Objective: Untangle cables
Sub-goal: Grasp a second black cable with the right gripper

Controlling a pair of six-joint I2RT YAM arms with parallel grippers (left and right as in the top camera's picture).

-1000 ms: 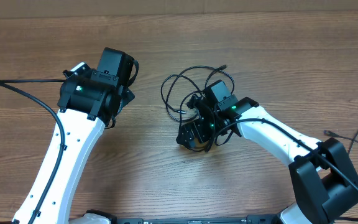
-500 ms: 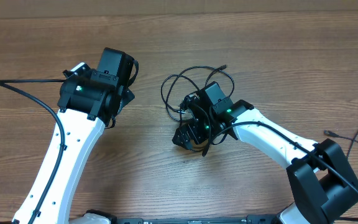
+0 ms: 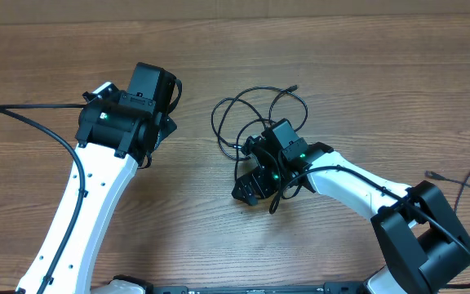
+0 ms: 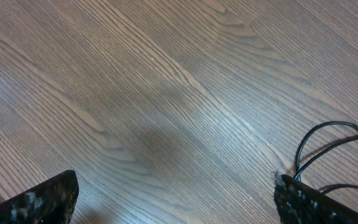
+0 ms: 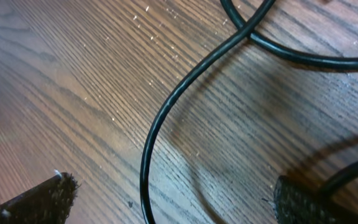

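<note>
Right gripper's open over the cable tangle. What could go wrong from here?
1. A cord runs between the right gripper's open jaws, and another passes close by one finger; closing may catch both and tighten the tangle.
2. The left gripper hangs open over bare table, so nothing pins the tangle; a pull could drag it whole.

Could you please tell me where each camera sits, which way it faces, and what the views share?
Overhead: above the table, looking straight down at the cables; left arm and right arm show.
Left wrist: on the left arm, facing down at the table; the open left tool shows.
Right wrist: on the right arm, close over the cables; the open right tool shows.
Shared: all see cables.
</note>
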